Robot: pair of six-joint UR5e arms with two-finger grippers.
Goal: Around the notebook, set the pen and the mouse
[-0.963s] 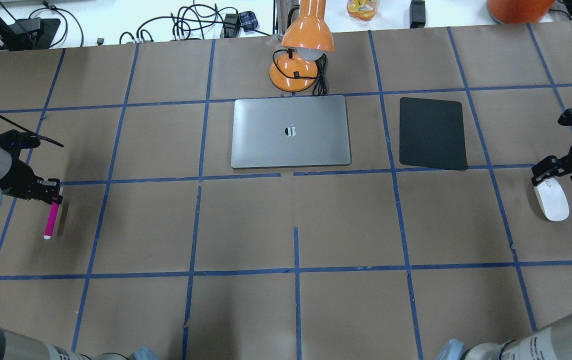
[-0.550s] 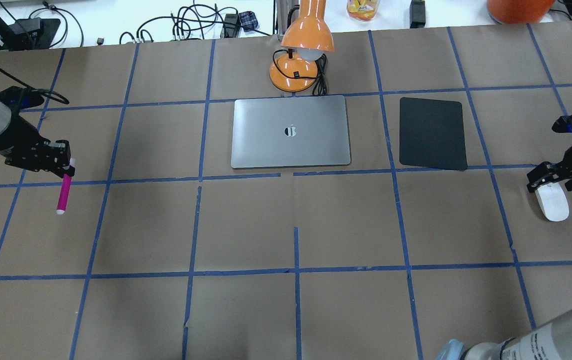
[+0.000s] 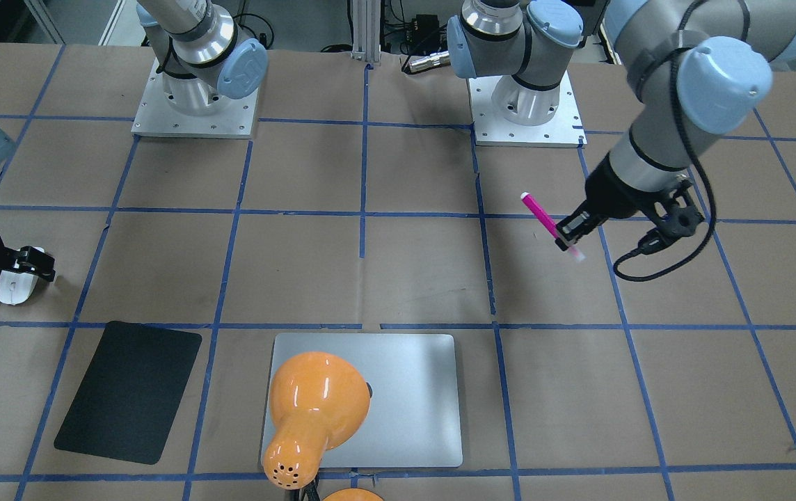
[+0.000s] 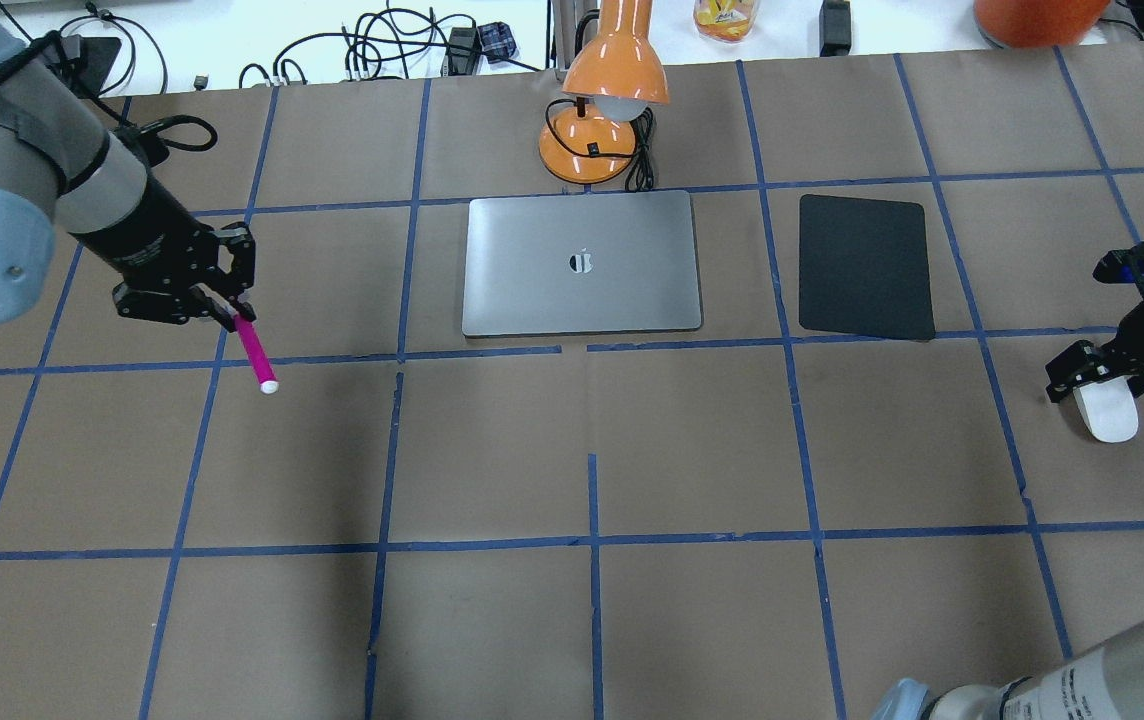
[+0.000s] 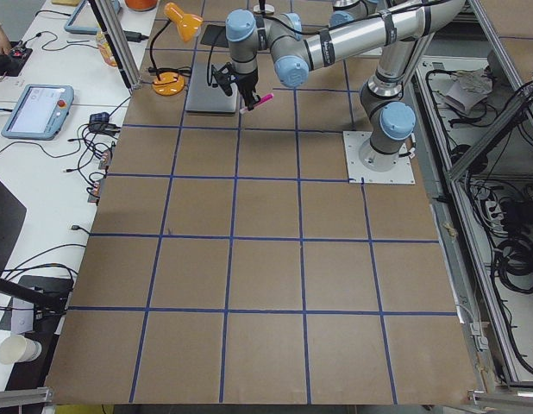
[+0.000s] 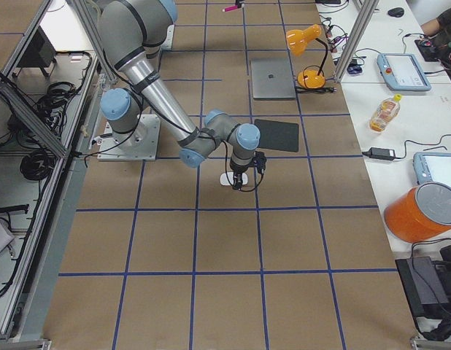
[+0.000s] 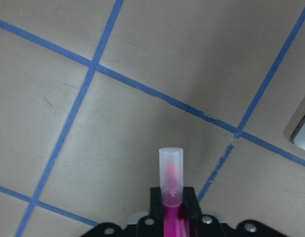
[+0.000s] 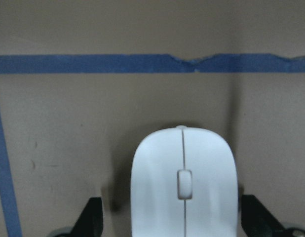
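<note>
The pink pen (image 4: 255, 355) hangs tilted above the table, left of the silver-grey notebook (image 4: 532, 290). My left gripper (image 4: 231, 317) is shut on its capped end; the left wrist view shows the pale cap (image 7: 171, 173) sticking out past the fingers. In the front-facing view the pen (image 3: 540, 214) points toward the robot base. The white mouse (image 4: 1109, 415) lies at the table's far right. My right gripper (image 4: 1100, 385) is open and straddles it. The right wrist view shows the fingers (image 8: 95, 217) on either side of the mouse (image 8: 184, 187), with a gap on the left.
A black pad (image 4: 867, 267) lies right of the notebook. An orange desk lamp (image 4: 612, 90) stands behind the notebook, and its shade (image 3: 314, 403) hides part of the notebook (image 3: 419, 403) in the front-facing view. Brown paper with blue tape lines covers the table.
My left arm has carried the pen to the right and up, closer to the notebook. My right gripper has shifted slightly left over the mouse, which has not moved.
</note>
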